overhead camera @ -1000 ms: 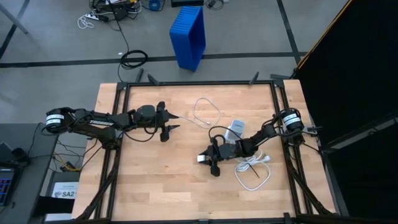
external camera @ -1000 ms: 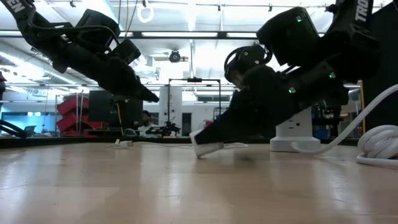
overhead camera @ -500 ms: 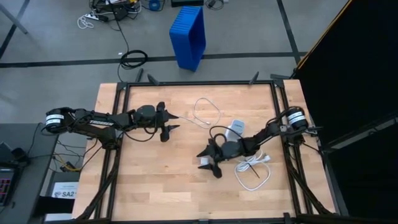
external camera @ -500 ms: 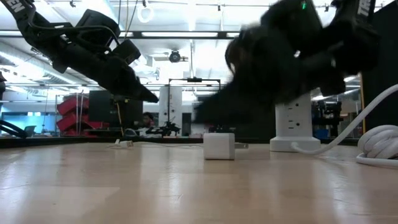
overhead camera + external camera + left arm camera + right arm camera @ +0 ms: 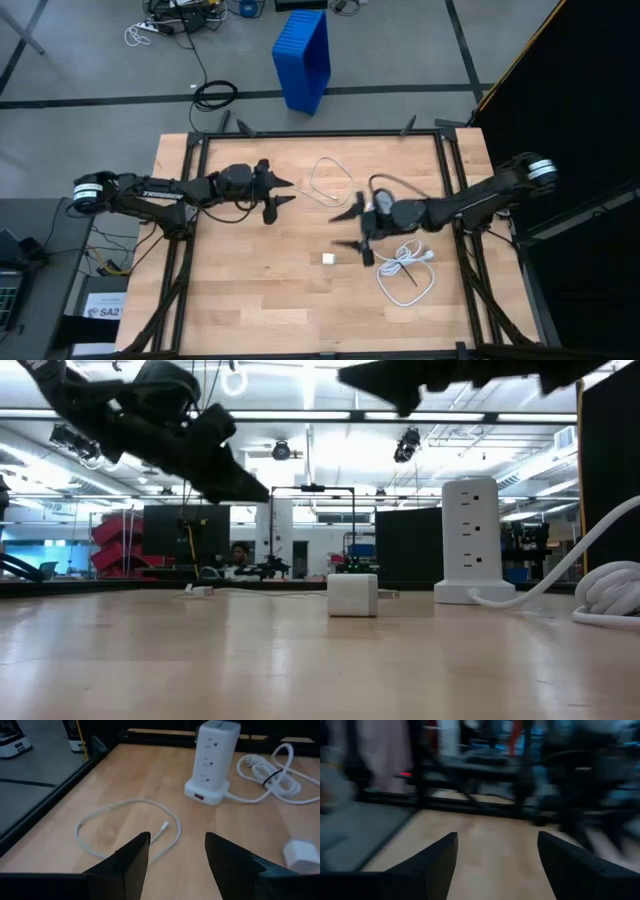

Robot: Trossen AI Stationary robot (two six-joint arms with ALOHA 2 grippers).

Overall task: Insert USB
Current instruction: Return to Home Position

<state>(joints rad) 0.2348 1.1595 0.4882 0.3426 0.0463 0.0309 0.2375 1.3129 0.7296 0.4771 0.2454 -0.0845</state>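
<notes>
The USB cable is a thin white loop lying flat on the wood toward the far edge, and its plug points into the loop. My left gripper hangs open above the table just left of the loop, which shows ahead of the open fingers. My right gripper is open and raised, right of the loop and above a small white cube adapter. That adapter stands on its base on the table.
A white upright socket block stands on its base near the right arm, with its thick white cord coiled toward the near right. A black frame edges the table. Bare wood lies left of and nearer than the adapter.
My right gripper let go of the white cube adapter, which went from tilted in the fingers to standing flat on the table. The gripper then rose and drew back toward the right and far side. My left gripper barely moved, staying left of the cable loop.
</notes>
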